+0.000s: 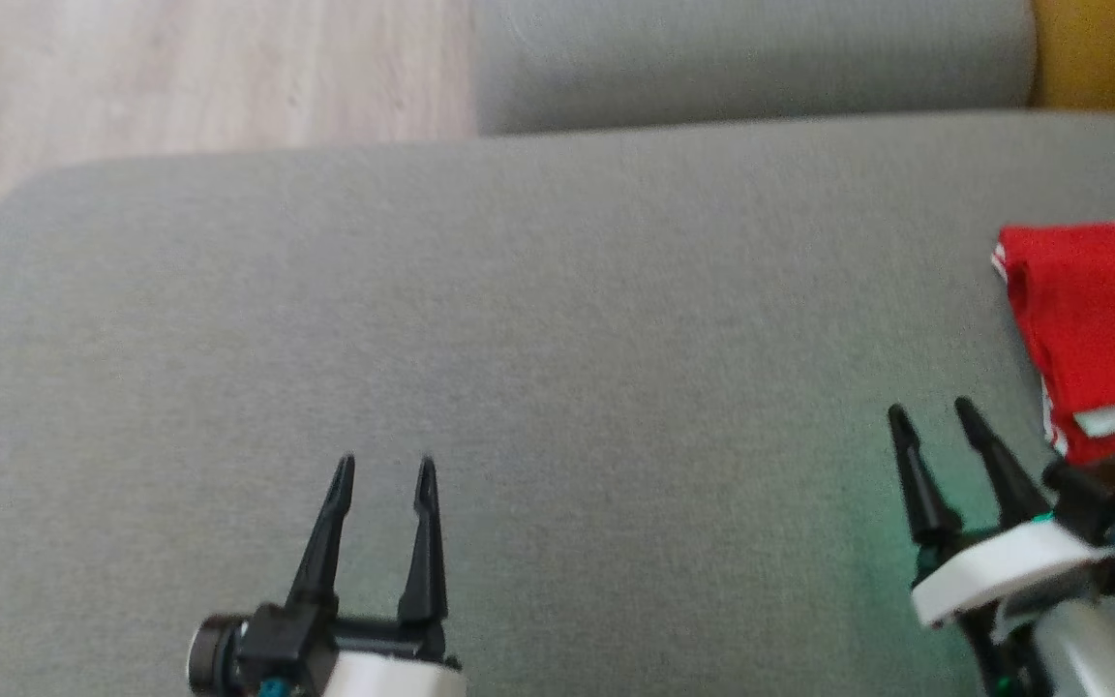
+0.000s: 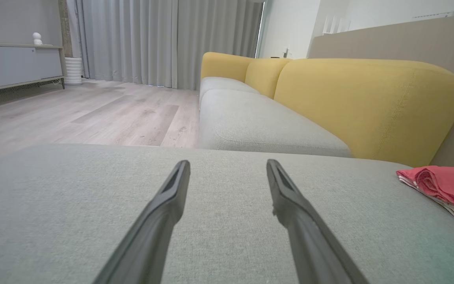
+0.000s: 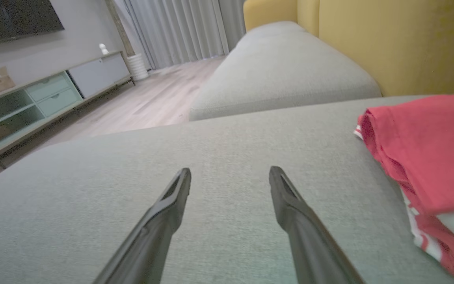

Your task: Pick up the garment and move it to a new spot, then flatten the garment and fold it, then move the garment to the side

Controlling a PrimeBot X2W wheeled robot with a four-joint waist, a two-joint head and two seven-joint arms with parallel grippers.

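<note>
**Both grippers held open over the grey cushion; folded red garment at its right edge**

Nearest the head camera, at the near edge of the wide grey fabric cushion (image 1: 557, 319), the left gripper (image 1: 386, 465) hangs left of centre. Its two long dark fingers stand apart and point toward the far edge, with nothing between them. The left wrist view shows the same gap, with only grey fabric beneath it.

Beyond the cushion's far left corner lies pale wood-plank floor (image 1: 180, 68). Further right, past the far edge, a second grey seat cushion (image 1: 751, 58) butts up against the first.

Toward the near right corner is the right gripper (image 1: 929, 408), its white wrist cuff and a blue cable behind it. Its fingers are also spread apart and hold nothing. They lean slightly left, away from the cloth beside them.

Just right of that gripper, along the cushion's right edge, lies the red garment with white stripe trim (image 1: 1090, 310). It is folded into a compact stack and rests flat on the cushion. A white layer peeks out at its near end. The right gripper is close beside the stack's near left corner, and its fingertips are clear of the cloth. The head view's right border cuts off the far side of the stack.

At the far right corner, a mustard-yellow sofa backrest (image 1: 1109, 48) rises behind the cushions.
</note>
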